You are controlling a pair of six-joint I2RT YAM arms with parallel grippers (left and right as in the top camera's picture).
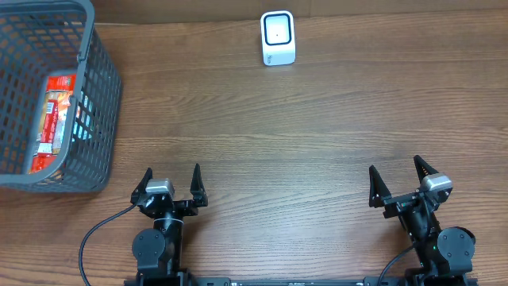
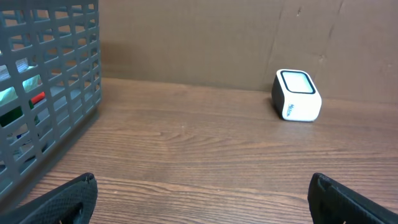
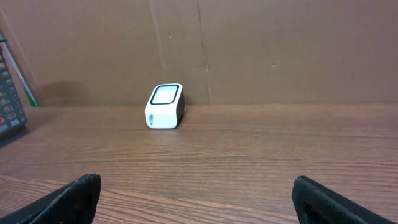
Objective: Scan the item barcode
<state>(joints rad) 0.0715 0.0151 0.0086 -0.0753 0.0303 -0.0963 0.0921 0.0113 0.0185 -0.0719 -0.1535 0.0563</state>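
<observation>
A white barcode scanner (image 1: 278,38) with a dark-framed window stands at the far middle of the table, also seen as the scanner (image 2: 296,95) in the left wrist view and the scanner (image 3: 165,106) in the right wrist view. A red snack packet (image 1: 54,117) lies inside the grey basket (image 1: 101,103) at the far left. My left gripper (image 1: 171,176) rests open near the front edge, left of centre, nothing between its fingers. My right gripper (image 1: 394,172) is open and empty at the front right. Both are far from the scanner.
The basket wall (image 2: 43,106) stands close on the left in the left wrist view, with coloured packets showing through its mesh. A brown cardboard wall (image 3: 249,50) closes off the back of the wooden table (image 1: 278,143).
</observation>
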